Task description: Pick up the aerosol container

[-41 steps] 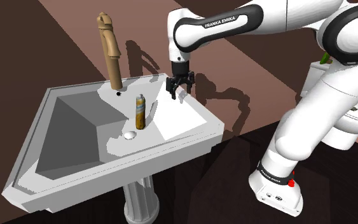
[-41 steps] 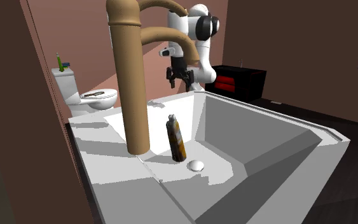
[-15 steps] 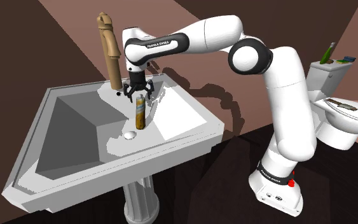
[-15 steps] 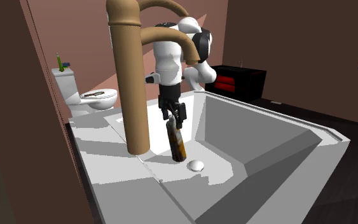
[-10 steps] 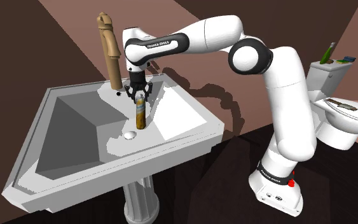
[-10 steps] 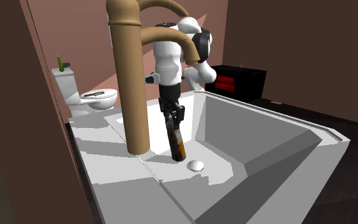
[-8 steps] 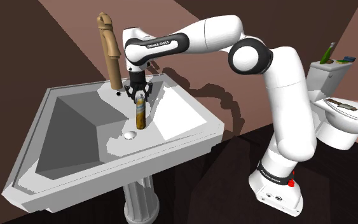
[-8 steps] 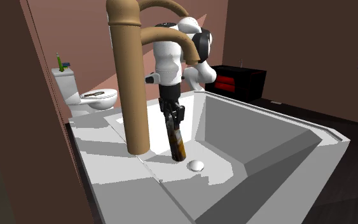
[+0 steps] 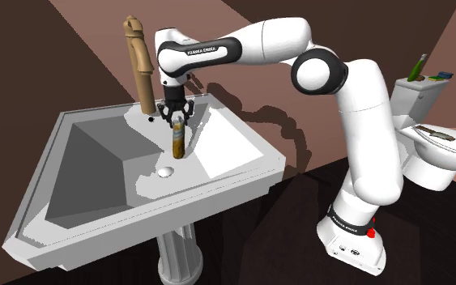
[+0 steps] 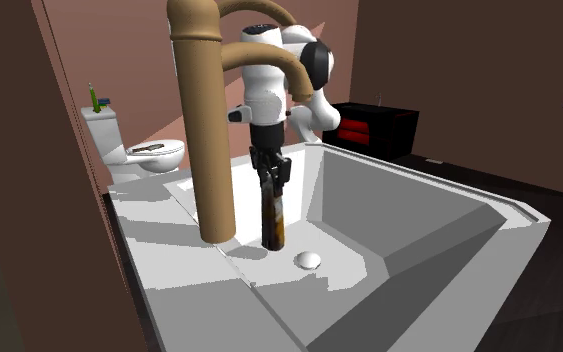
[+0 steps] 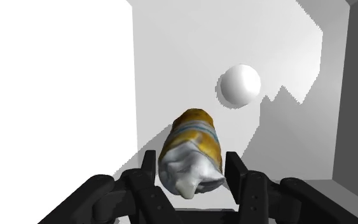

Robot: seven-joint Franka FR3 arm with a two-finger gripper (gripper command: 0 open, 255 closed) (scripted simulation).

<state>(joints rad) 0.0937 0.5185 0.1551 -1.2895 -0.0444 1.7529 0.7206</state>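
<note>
— Black two-finger pincer (image 9: pixel 177 121) is closed on the top end of the orange-brown cylindrical aerosol can (image 9: pixel 177 142). In the wrist view its fingers (image 11: pixel 233 168) press on either side of the can's pale cap.

— And where's the can?

— Hanging upright straight below the pincer, over the basin floor of the white pedestal sink (image 9: pixel 242 183). Its base looks just clear of the basin floor, though I can't swear to the gap. A tall tan tap (image 9: pixel 141 65) stands close beside the pincer, and a small white round stopper (image 11: pixel 240 84) lies on the basin floor below, a little past the can's base.

— So the lift is the step in hand?

— I'd say so. The grip sits high on a long can, so it could swing or slip. Rise straight up and slowly, squeeze firmly, hold the wrist vertical, and steer away from the tap.
</note>
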